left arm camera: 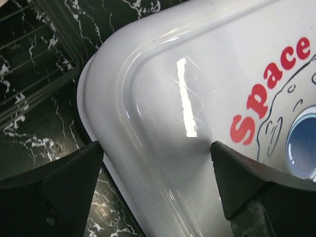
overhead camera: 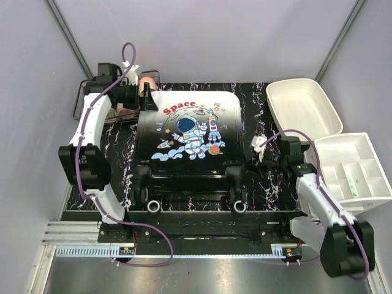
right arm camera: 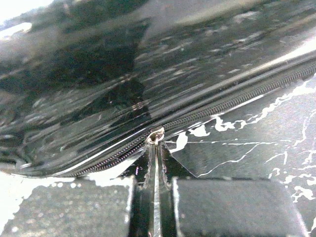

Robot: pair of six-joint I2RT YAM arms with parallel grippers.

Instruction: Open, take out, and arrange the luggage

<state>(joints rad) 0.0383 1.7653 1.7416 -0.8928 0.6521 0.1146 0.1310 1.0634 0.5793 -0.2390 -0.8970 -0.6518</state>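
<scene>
The luggage lies flat on the black marbled table, astronaut print and red "Space" facing up, wheels toward the arm bases. My left gripper is open at its far left corner. In the left wrist view the fingers straddle the white rounded corner of the luggage, and the left gripper holds nothing. My right gripper is at the luggage's right side. In the right wrist view the right gripper is shut on the metal zipper pull, at the zipper line of the glossy black shell.
A white oval bin sits at the back right. A white compartment bin stands beside the right arm. A black wire basket stands behind the left arm, its wires close to the luggage corner. A pink object sits at the back.
</scene>
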